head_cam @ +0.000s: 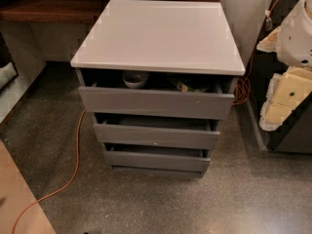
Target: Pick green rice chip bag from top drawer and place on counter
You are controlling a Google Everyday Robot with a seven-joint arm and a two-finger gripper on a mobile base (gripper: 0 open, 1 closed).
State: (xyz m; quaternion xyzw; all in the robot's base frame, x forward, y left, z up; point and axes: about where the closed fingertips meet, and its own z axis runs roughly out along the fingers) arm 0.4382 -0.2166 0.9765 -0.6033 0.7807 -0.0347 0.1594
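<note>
Camera view puts the task at its start: the green bag [187, 86] lies in the partly open top drawer [156, 104], right of a white bowl [135, 78], not yet on the surface [158, 33]. The tool [285, 99] is at the right edge, well apart; it is fully open. Reaching, grasping and placing all remain

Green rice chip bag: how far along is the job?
Done: the top drawer stands partly open. In hand: nothing; the green rice chip bag lies inside it, right of the white bowl. The gripper is open and in view at the right edge. Left: reach in, grasp the bag, lift it out, set it on the counter.
</note>
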